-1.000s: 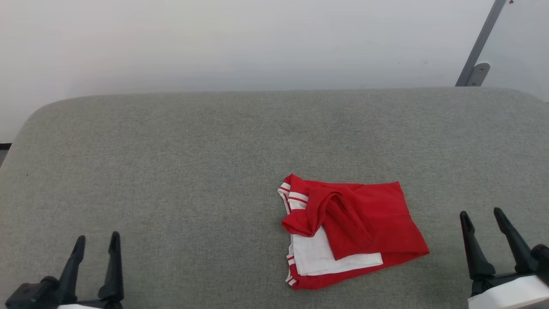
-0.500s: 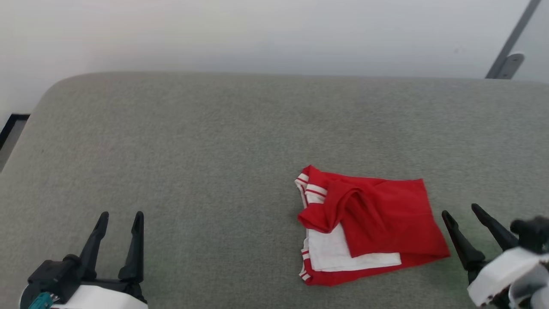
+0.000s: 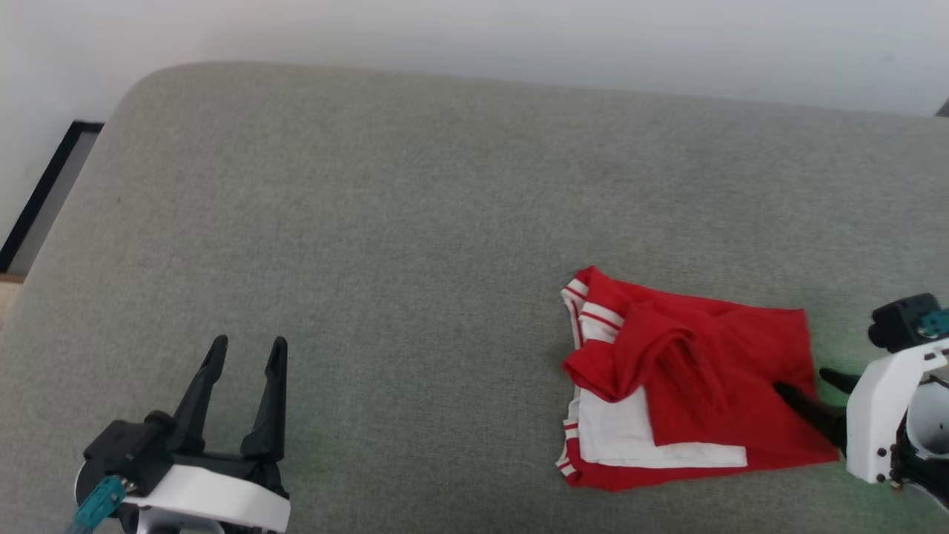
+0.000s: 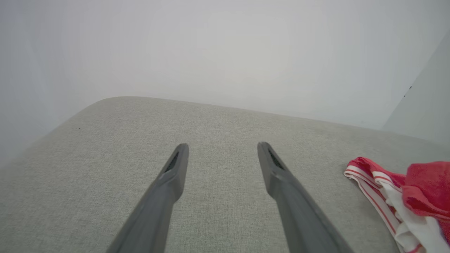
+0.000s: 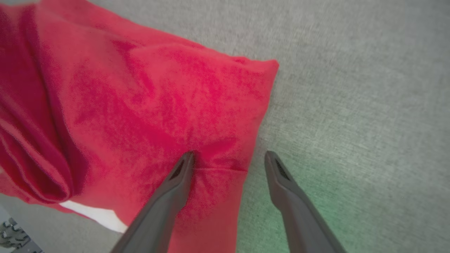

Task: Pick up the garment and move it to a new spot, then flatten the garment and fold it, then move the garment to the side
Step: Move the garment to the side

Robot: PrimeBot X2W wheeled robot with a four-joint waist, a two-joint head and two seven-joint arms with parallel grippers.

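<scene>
Right gripper (image 3: 801,380) has swung in to the shirt's (image 3: 712,356) right edge; the camera shifted too. Its jaws are wide, nothing held. One fingertip (image 5: 186,160) sits on the red cloth just inside the edge, the other beside it over the grey padded counter (image 3: 371,222). Shirt lies loosely folded, right of centre. Left gripper (image 3: 248,343) is well apart to the left, jaws wide, empty.
</scene>
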